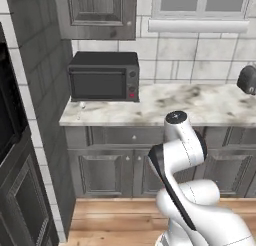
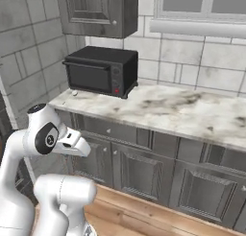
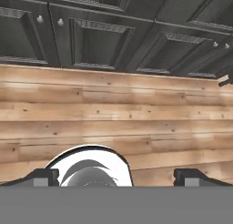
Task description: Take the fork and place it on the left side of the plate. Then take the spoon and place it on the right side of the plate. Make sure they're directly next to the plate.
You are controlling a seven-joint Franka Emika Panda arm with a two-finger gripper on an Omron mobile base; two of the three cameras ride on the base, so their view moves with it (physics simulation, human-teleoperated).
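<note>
gripper (image 3: 116, 177): jaws spread wide, nothing between them; hand view looks down at the wooden floor (image 3: 113, 114) and the dark base cabinet doors (image 3: 95, 45)
arm (image 1: 187, 190): folded up over the base, well short of the counter (image 1: 165, 107); hand points at the floor, not at any work surface
fork, spoon, plate: can't make out any of them on this stretch of marbled counter, so where they lie can't be told from here
also on the counter: black toaster oven (image 1: 103, 76) at the left end, a dark rounded appliance (image 1: 248, 79) at the right edge, a small pale speck (image 1: 82, 105) in front of the oven, too small to identify
step: looks like the very start, search/approach; nothing placed yet, by my read
how to do it well: find the plate first, since both placements are judged against its rim; likely needs the base driven along the counter
next: lift the hand from the floor to counter height, keep jaws wide, go for the fork first
risk: thin flat utensils; come straight down across the handle, not along it
</note>
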